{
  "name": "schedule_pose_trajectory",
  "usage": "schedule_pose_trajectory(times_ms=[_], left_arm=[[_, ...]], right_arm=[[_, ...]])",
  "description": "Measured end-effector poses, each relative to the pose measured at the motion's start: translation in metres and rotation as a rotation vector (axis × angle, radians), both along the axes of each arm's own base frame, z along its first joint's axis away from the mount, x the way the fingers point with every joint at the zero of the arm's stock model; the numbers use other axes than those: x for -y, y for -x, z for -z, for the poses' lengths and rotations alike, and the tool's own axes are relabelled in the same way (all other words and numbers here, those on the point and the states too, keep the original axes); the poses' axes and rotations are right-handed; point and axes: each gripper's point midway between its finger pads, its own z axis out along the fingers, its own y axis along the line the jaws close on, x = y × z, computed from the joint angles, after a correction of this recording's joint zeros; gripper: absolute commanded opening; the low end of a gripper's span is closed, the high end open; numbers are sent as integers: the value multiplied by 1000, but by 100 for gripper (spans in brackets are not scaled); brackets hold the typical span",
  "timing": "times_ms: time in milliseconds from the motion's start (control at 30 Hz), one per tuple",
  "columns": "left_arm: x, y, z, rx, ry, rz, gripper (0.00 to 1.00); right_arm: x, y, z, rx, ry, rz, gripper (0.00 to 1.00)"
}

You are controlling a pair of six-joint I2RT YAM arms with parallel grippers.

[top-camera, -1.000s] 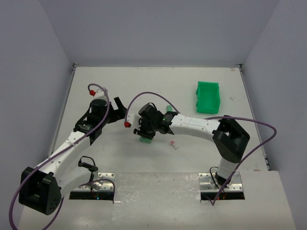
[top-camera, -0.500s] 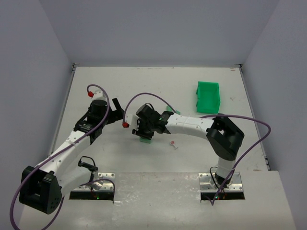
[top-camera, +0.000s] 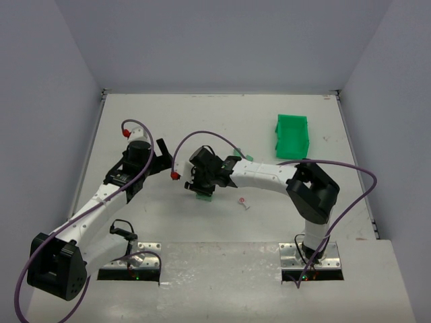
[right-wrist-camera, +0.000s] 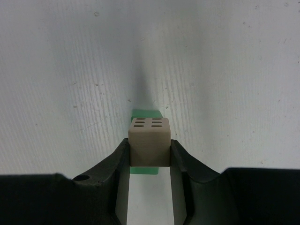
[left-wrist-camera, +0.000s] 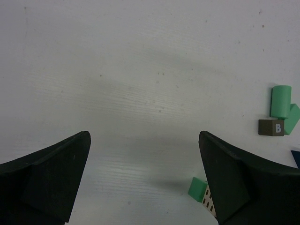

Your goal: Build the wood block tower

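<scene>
1. Right gripper clamps a tan cube, six dark slots on its face, over a green cube at the centre of the table.
2. Left gripper gapes wide.
3. At its 3 o'clock, a brown block reads "B".

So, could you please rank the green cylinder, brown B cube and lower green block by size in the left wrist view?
Largest: green wooden cylinder.
Brown wooden cube marked B and light green wooden block look alike; the block is partly hidden, so unranked.
</scene>
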Motion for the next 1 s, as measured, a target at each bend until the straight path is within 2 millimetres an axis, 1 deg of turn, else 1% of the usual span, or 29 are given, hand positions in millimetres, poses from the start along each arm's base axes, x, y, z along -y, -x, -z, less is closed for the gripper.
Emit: schedule_pose_trajectory(times_ms=[300,333,433,700,1000], left_arm=[[-3,4,5,-22,-12,-7,100],[-3,4,5,-23,-13,-8,100],[-4,5,6,-29,-17,-11,100],[-5,6,7,-33,-21,-15,100],[-6,6,7,-32,-22,-17,100]], right_arm=[[1,1,6,-10,11,-3,16],[1,1,6,-10,12,-4,17],[1,1,8,-11,16,-5,25],[2,1,9,-11,21,-4,34],[2,1,9,-13,21,-2,39]])
